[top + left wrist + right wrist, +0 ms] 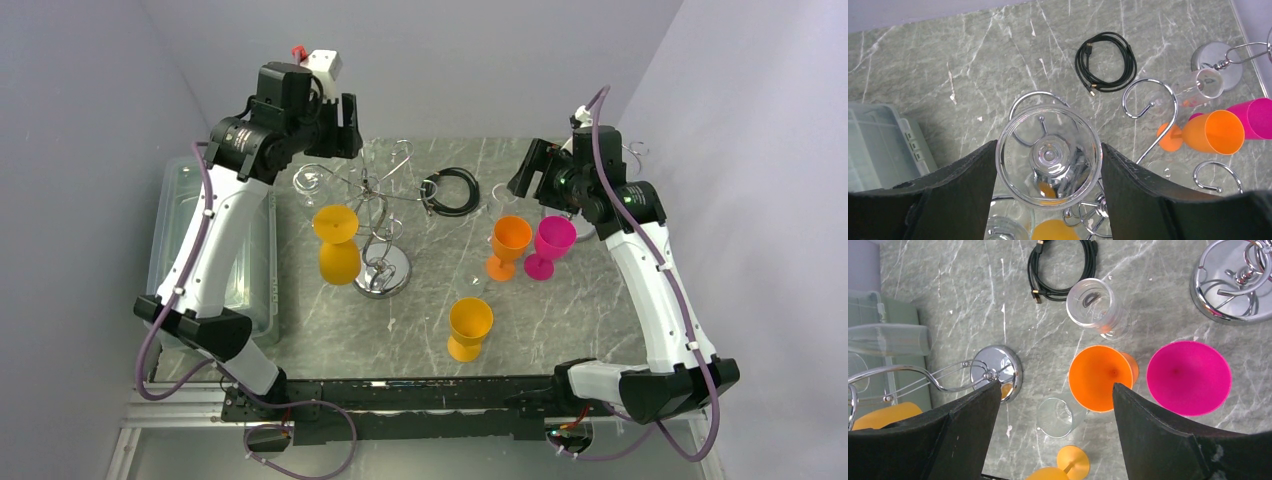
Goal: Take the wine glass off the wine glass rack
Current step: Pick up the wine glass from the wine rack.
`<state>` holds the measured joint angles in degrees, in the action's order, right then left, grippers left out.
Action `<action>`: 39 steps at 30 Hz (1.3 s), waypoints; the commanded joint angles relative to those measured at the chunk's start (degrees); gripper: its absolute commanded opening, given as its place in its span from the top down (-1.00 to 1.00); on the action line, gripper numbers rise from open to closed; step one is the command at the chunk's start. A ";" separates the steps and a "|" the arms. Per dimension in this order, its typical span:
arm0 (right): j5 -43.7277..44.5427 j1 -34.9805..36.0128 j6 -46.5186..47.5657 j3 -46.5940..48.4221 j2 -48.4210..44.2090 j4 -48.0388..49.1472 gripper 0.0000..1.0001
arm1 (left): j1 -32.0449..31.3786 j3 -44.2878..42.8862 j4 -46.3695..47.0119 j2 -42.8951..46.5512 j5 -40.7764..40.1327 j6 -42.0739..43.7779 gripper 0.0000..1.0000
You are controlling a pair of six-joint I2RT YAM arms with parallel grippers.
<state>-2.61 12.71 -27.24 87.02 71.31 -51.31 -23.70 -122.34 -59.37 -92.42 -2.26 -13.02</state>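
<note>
Clear wine glass end-on, axis along left fingers clamping its sides, right fingers spread

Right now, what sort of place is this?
Probably a robot test cell: plain grey walls around a marble-look table, two arms bolted at its edge, a wine glass rack and plastic goblets as props.

A coiled black cable lies on the marble counter at twelve o'clock. At three o'clock, an orange goblet and a pink goblet stand side by side. A clear bin sits at nine.
</note>
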 commanded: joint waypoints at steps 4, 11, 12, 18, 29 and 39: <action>1.81 1.04 -0.53 0.67 0.13 1.90 -0.68 | -0.21 0.83 0.66 4.37 -4.84 -0.46 0.21; 2.09 1.61 -0.45 1.28 0.75 1.91 -0.68 | -0.20 1.79 0.71 5.08 -8.74 -0.57 0.21; 2.05 1.68 -0.40 1.34 0.86 1.90 -0.68 | -0.20 1.82 0.94 5.08 -9.37 -0.60 0.21; 2.06 1.79 0.20 2.37 1.91 1.29 -0.68 | 0.35 1.80 2.90 4.43 -12.88 -0.81 0.19; 1.70 1.77 0.21 3.31 2.52 2.12 -0.68 | 4.23 -4.01 5.15 -1.62 -12.01 -0.66 0.17; -0.27 1.79 -1.29 4.49 4.00 6.00 -0.69 | 5.61 -15.61 6.77 -11.17 -8.25 -0.11 0.19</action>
<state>-1.98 14.31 -27.64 88.47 74.46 -49.56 -18.15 -131.79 -56.51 -101.78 -13.15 -12.99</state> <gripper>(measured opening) 0.843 0.732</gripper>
